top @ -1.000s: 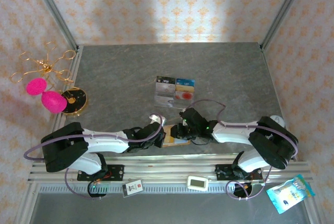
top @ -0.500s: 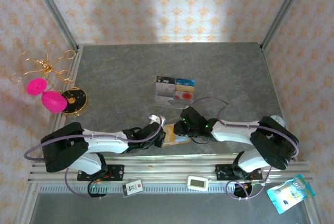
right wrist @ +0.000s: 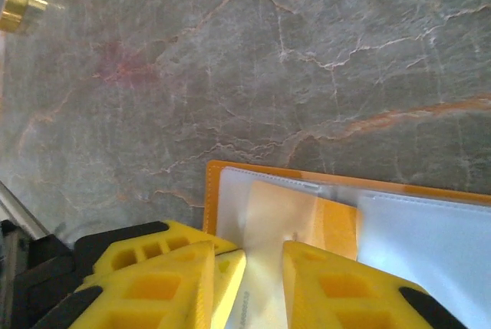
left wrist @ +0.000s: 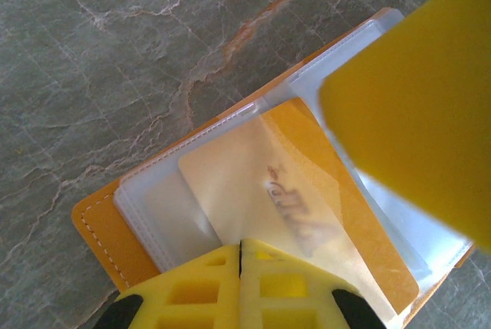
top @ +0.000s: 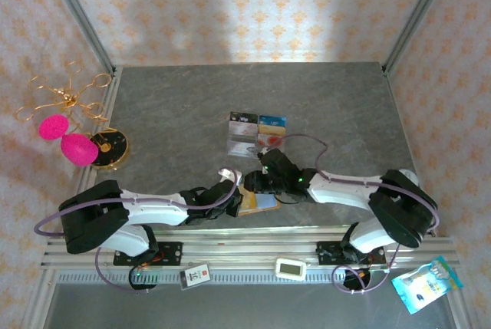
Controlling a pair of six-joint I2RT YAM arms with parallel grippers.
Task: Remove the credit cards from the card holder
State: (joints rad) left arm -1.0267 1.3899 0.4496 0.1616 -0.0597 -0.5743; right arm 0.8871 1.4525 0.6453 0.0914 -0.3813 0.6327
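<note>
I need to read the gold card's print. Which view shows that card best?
Left wrist: the gold card lies close up under a clear sleeve, its print blurred. Right wrist shows part of it; top external makes it a speck in the card holder.

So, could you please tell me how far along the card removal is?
Done: several cards lie out on the table. In hand: the left fingers, shut, press the open card holder; the right fingers stand apart at its gold card. Left: that card, in its clear sleeve.
</note>
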